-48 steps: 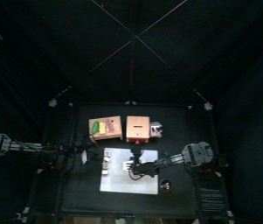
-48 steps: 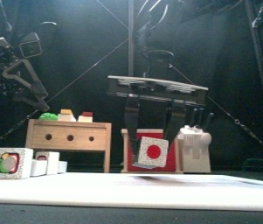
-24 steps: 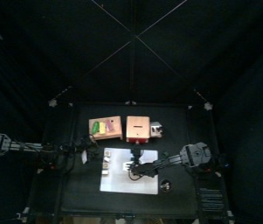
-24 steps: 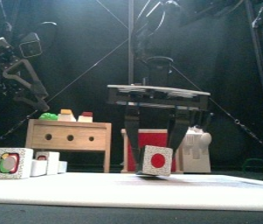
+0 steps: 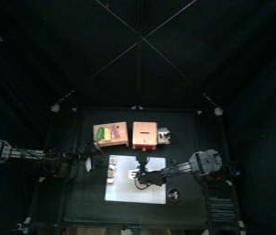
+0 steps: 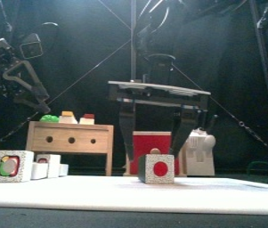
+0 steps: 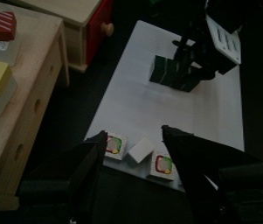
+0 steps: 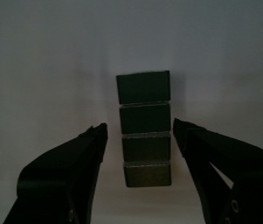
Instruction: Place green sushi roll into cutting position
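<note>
At frame centre, the right gripper [image 6: 158, 160] stands open astride a dark, blocky sushi roll [image 8: 144, 128] on the flat white board [image 6: 160, 192].

bare flat white rectangular board [image 6: 88, 189] between the dark red-faced sushi roll [image 6: 158, 167] and small rolls [image 6: 29, 166] at its edge.

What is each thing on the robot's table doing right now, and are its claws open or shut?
green sushi roll: resting on the white board, ungripped.
white board: lying flat, carrying the roll.
right gripper: open, jaws either side of the roll.
left gripper: open, empty, above the small sushi pieces.
small sushi pieces: sitting by the board's edge, ungripped.
wooden boxes: behind the board, one holding pieces.
</note>
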